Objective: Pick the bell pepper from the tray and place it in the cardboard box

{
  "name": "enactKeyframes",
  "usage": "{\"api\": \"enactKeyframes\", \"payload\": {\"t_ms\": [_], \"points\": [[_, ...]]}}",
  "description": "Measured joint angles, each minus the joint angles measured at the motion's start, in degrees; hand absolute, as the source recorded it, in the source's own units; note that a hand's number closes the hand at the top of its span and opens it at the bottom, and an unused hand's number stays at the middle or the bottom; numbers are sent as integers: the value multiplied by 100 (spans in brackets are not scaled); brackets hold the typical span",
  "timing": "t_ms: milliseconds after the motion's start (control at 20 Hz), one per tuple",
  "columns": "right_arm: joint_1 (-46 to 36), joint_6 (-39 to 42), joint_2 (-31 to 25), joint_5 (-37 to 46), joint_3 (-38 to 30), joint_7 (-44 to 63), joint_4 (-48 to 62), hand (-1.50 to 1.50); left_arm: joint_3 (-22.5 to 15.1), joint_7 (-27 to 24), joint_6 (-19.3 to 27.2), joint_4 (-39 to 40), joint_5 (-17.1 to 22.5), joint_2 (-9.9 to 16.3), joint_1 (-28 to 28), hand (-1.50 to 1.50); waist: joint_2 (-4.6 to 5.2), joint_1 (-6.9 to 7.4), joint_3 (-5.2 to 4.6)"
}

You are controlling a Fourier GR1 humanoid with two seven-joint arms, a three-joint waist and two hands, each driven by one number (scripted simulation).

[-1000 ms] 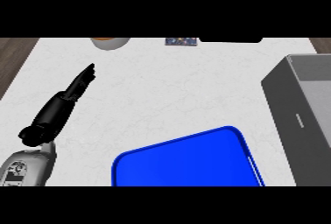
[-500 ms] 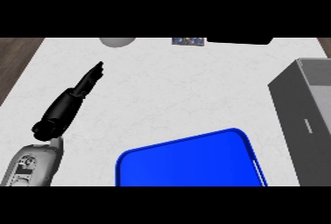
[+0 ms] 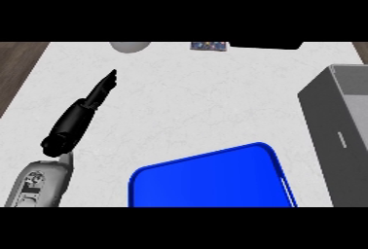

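Note:
A blue tray lies on the white counter at the lower middle of the head view; its visible surface holds nothing, and no bell pepper shows anywhere. A grey box with an open top stands at the right edge. My left hand stretches up and to the right over the counter's left side, fingers straight and together, holding nothing. It is well to the left of the tray. My right hand is not in view.
A grey rounded object sits at the counter's far edge, with a small patterned item and a dark flat object to its right. Wooden floor shows past the counter's left edge.
The whole view has drifted: the tray and box sit slightly further right and lower, the far objects slid right. My left hand keeps its straight pose, shown a little higher.

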Motion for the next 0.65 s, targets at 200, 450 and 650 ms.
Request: {"api": "enactKeyframes", "payload": {"t_ms": [200, 450, 650], "points": [[-3, 373, 539, -1189, -174, 84, 180, -150, 50, 28, 13, -13, 16, 17, -14, 0, -11, -54, 5], [-84, 1171, 931, -2698, -411, 806, 594, -150, 65, 73, 11, -8, 16, 24, -65, 0, 1, -66, -1], [-382, 1829, 965, -3642, -656, 1578, 1162, -150, 56, 91, -18, -16, 33, 17, -92, 0, 15, -12, 1]]}}
